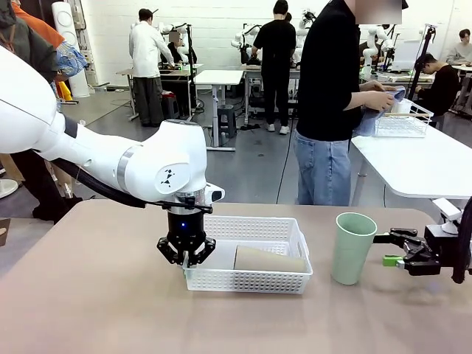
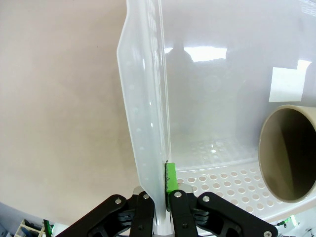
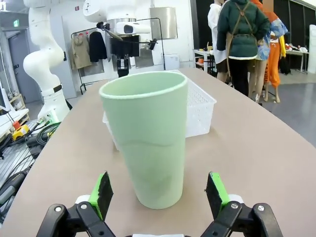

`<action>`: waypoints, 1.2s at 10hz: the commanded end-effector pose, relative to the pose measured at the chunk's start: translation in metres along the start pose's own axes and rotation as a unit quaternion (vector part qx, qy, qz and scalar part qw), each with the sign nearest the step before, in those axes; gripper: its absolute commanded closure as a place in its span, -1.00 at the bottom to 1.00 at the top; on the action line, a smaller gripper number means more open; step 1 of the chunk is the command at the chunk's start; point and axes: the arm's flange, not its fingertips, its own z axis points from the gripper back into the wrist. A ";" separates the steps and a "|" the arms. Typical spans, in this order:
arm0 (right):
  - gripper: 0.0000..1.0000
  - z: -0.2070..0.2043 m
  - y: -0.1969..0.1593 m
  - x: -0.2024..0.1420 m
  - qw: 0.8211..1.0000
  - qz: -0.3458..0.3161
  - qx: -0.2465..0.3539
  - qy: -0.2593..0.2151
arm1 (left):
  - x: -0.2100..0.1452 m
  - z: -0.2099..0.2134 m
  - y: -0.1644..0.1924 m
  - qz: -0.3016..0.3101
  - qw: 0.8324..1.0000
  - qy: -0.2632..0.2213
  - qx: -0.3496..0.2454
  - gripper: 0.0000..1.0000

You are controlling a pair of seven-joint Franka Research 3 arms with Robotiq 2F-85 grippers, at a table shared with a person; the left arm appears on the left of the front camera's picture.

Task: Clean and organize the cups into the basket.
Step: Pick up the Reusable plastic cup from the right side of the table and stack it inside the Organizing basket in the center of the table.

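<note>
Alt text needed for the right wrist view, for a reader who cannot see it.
A pale green cup stands upright on the table between the right gripper's open jaws, untouched. Behind it sits a white basket, with the left gripper at its far end.

Tan table (image 1: 88, 295) carries white basket (image 1: 247, 282) and upright mint cup (image 1: 352, 247)

Front view looks across the table (image 1: 88, 295); all three views share the basket (image 1: 247, 281).

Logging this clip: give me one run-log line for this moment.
left tool: shut on basket wall | right tool: open, facing upright green cup | tan cup: lying in basket
</note>
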 end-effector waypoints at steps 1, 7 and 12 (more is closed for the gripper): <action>-1.00 -0.016 -0.010 -0.002 1.000 -0.016 -0.007 0.014 | -0.002 -0.001 0.001 0.000 1.000 0.000 0.002 1.00; -1.00 -0.049 -0.013 -0.015 0.998 -0.024 0.016 0.050 | -0.002 -0.001 0.001 0.000 1.000 0.000 0.002 1.00; -1.00 -0.080 -0.011 -0.009 0.997 -0.004 0.041 0.063 | -0.002 -0.001 0.001 0.000 1.000 0.000 0.002 1.00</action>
